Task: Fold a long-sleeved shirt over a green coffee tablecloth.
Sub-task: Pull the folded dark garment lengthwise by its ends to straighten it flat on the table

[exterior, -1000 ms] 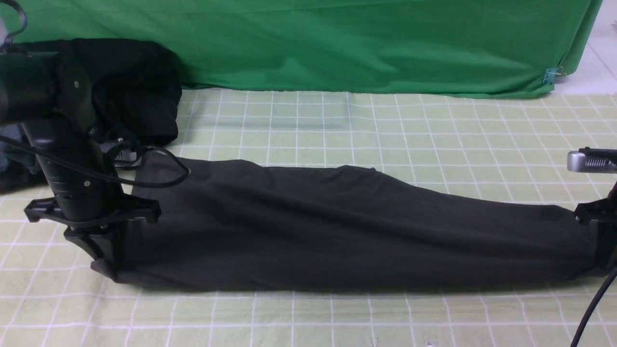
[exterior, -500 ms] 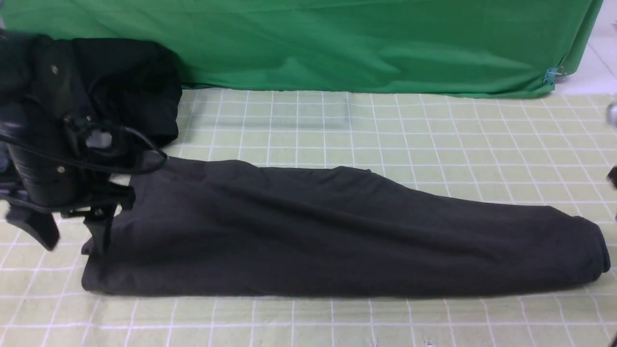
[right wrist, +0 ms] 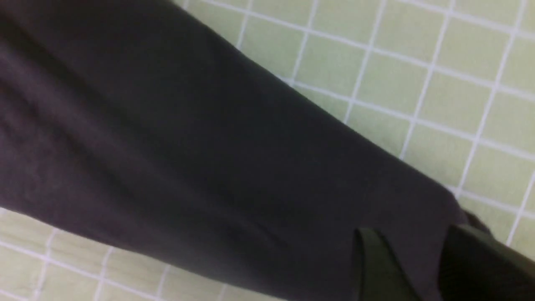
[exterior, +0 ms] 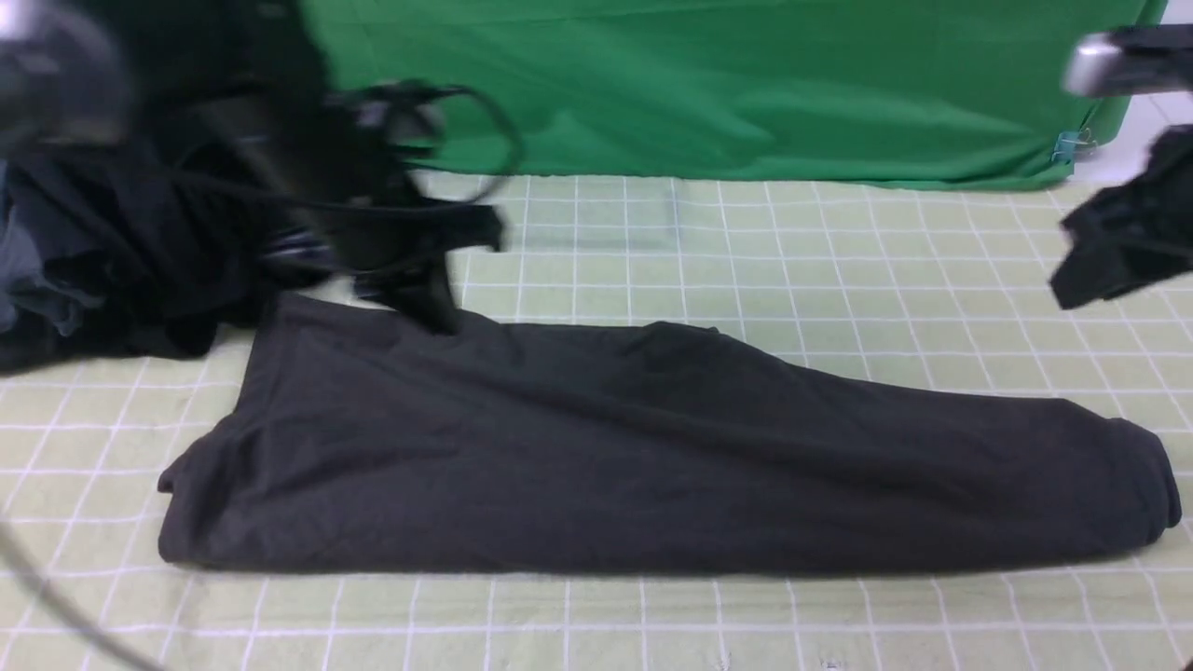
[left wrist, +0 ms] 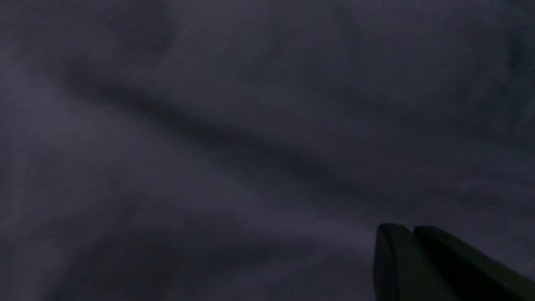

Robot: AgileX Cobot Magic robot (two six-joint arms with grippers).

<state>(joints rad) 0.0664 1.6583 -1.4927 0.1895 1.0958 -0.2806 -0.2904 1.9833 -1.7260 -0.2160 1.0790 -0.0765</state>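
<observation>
The long-sleeved shirt (exterior: pixel 652 457) lies folded into a long dark charcoal band across the green coffee tablecloth (exterior: pixel 839 261); no print or tag shows. My left gripper (exterior: pixel 431 308) is blurred and sits at the shirt's far left edge. In the left wrist view its jaws (left wrist: pixel 411 229) are pressed together with nothing seen between them, and dark fabric (left wrist: pixel 209 125) fills the picture. My right gripper (exterior: pixel 1072 284) hangs raised at the far right, clear of the shirt. Its fingers (right wrist: pixel 370 251) stand apart, with the shirt's end (right wrist: pixel 209 146) lying below them.
A blacker heap of clothing with grey parts (exterior: pixel 112 270) lies at the back left, beside my left arm. A plain bright green cloth (exterior: pixel 699 93) hangs along the back, with a small blue clip (exterior: pixel 1067 144) at its right end. A blurred cable (exterior: pixel 37 587) crosses the near left corner.
Both grippers have let go of the shirt's ends, and the shirt has settled flat. The left arm rose and swung back and to the right; the right arm lifted upward.
</observation>
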